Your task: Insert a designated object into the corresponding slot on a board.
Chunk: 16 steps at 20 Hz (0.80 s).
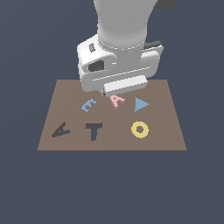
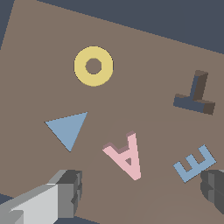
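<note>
The pink letter "A" (image 1: 117,101) lies flat on the brown board (image 1: 164,142), at the back middle. The dark tilted "A"-shaped slot (image 1: 60,130) is at the board's front, on the exterior view's left, and is empty. My gripper (image 1: 114,92) hangs low over the back of the board, just behind and above the pink "A". In the wrist view the gripper (image 2: 140,192) is open and empty. One finger (image 2: 65,192) and the other finger (image 2: 214,188) stand wide apart, with the pink "A" (image 2: 126,155) lying near the line between them. The slot is out of the wrist view.
A light blue "E" (image 1: 88,105) lies beside the pink "A", and a blue triangle (image 1: 140,104) lies on its other side. A dark "T"-shaped recess (image 1: 93,130) and a yellow ring (image 1: 140,129) are on the front row. The arm's body hides the board's back edge.
</note>
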Available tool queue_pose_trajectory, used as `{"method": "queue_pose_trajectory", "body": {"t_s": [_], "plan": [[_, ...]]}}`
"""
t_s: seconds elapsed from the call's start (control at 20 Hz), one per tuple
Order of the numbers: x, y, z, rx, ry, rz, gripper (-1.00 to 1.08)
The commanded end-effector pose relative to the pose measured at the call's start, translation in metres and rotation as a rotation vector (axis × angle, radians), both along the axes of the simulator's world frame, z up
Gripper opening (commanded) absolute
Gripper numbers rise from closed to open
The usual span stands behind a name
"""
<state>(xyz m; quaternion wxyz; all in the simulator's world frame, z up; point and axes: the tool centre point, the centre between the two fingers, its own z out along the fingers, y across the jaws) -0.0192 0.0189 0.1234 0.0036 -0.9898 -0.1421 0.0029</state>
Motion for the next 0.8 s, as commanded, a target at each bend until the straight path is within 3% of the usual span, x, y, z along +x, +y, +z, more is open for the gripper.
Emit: {"method": "queue_pose_trajectory", "body": {"t_s": [0.0, 0.4, 0.75], "plan": [[-0.003, 0.0, -0.012, 0.0, -0.001, 0.076, 1.0], [-0.012, -0.002, -0.047, -0.001, -0.005, 0.301, 1.0], [-0.016, -0.005, -0.066, -0.003, -0.007, 0.423, 1.0]]}}
